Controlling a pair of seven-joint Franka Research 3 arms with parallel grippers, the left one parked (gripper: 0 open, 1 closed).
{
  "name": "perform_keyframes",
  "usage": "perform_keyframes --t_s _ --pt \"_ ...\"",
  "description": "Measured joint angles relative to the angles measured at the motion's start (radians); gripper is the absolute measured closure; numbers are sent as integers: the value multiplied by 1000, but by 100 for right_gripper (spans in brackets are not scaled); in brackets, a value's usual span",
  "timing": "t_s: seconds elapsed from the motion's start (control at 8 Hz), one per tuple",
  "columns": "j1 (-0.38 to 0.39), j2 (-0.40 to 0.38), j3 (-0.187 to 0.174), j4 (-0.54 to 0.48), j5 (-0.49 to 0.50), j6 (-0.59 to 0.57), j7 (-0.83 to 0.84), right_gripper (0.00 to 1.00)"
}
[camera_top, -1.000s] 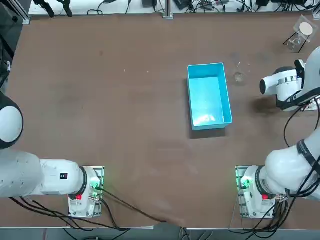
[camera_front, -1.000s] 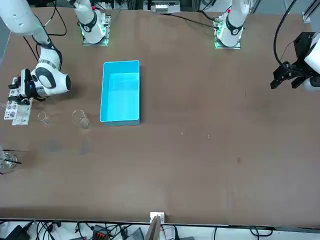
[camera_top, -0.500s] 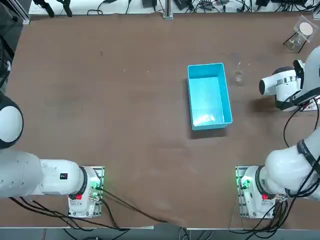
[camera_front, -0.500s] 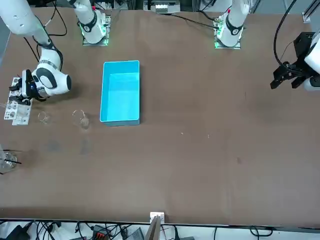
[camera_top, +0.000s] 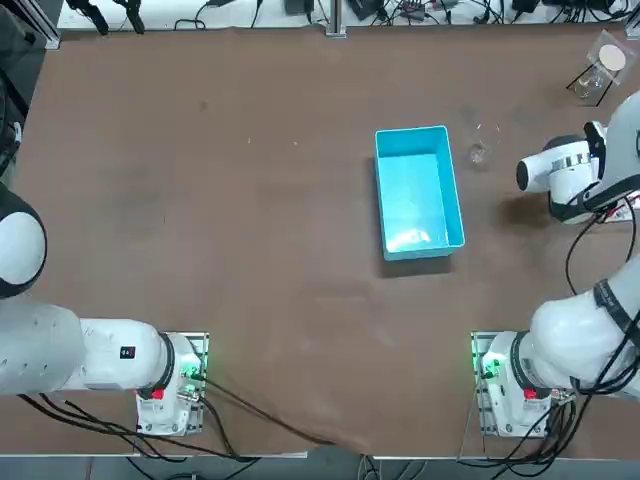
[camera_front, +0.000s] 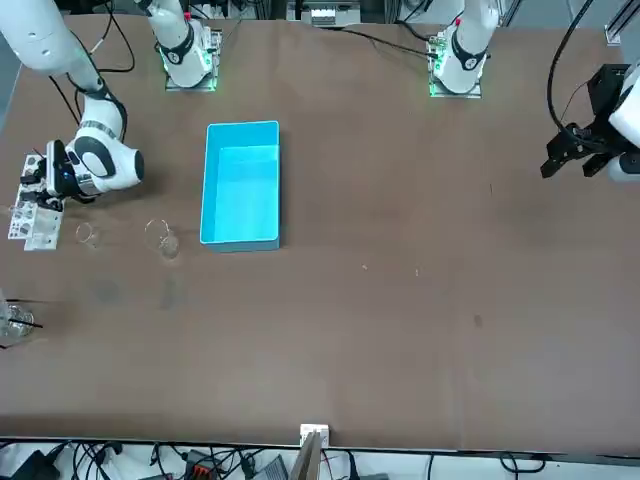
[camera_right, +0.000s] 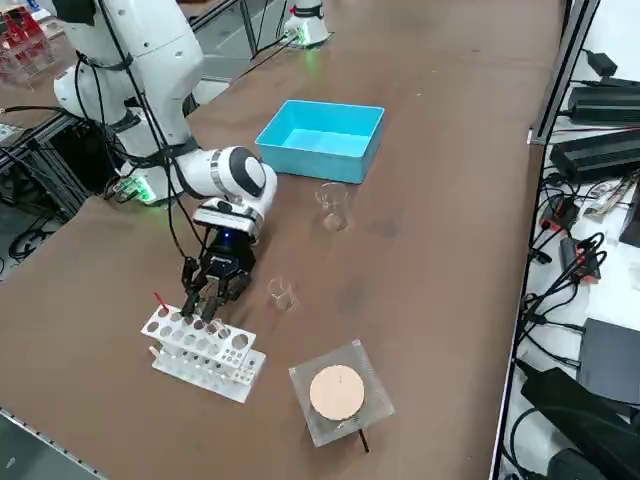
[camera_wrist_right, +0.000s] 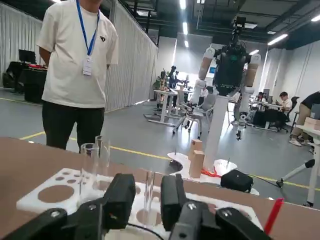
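Right gripper (camera_right: 205, 308) above the tube rack (camera_right: 200, 352)
The white rack stands near the bench (camera_right: 430, 230) edge. The fingers (camera_wrist_right: 120, 197) are narrowly apart just over it, a glass tube (camera_wrist_right: 148, 192) showing in the gap; contact cannot be told. A small beaker (camera_right: 281, 293) sits just beside, the blue tray (camera_right: 322, 140) well apart.

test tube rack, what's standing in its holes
Clear tubes and a red stick stand in the rack. The right claw just above hides some holes.
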Motion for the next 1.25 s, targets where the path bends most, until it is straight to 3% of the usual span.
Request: perform_keyframes --t_s 0.5,1.0,1.25 --pt "1 9 0 0 0 -4 3 88" --pt "3 0 0 7 -1 -16 4 92" --pt "4 -49 0 10 -2 -19 -16 93"
